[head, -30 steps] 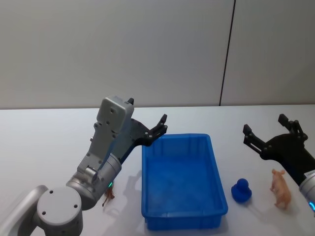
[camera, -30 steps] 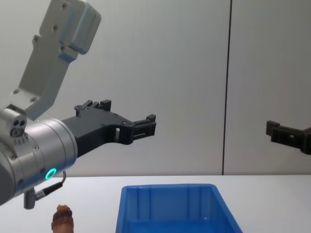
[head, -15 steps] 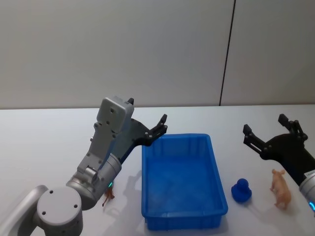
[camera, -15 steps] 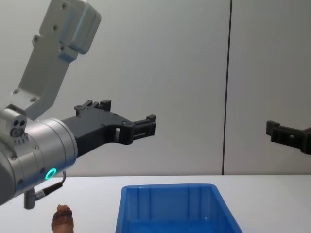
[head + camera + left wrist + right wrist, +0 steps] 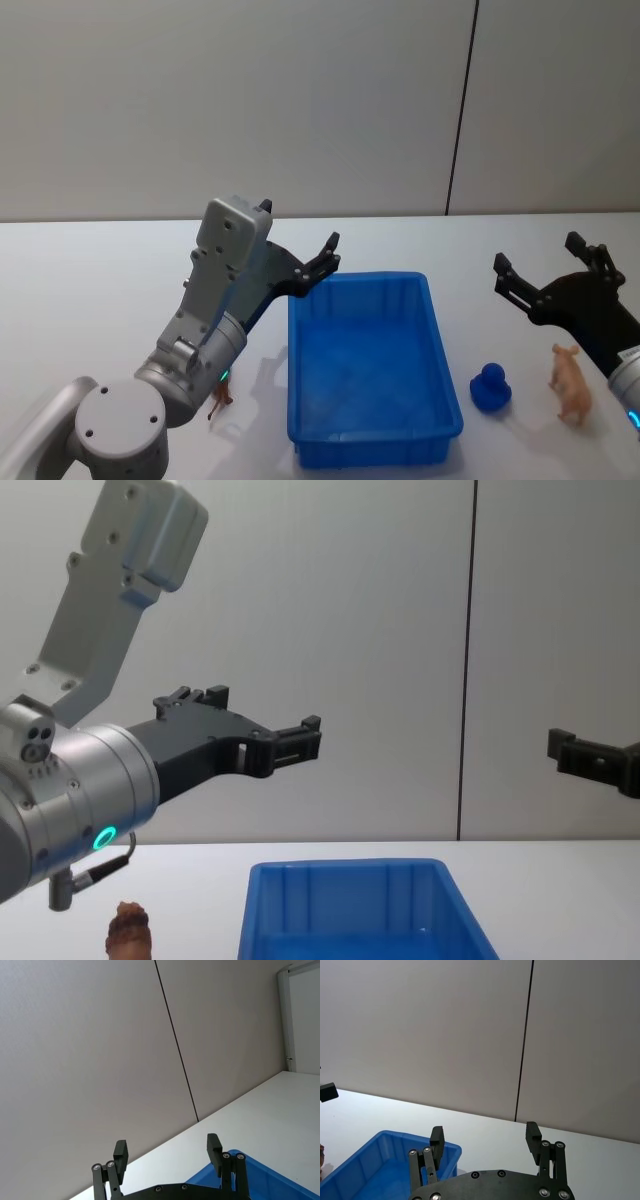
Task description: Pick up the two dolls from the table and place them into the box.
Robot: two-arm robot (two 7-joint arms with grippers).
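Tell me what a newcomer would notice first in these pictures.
The empty bright blue box sits on the table. The left gripper hangs open by its far left corner, the right gripper open to its right, near the blue doll and pink pig. A reddish-brown figure stands left of the box.

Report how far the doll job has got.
Nothing is done: the blue box holds no doll. Nothing is in hand: the left pincer and right pincer hover open and empty. Remaining: the pink pig and blue figure right of the box, the reddish-brown figure left of it, all on the table.
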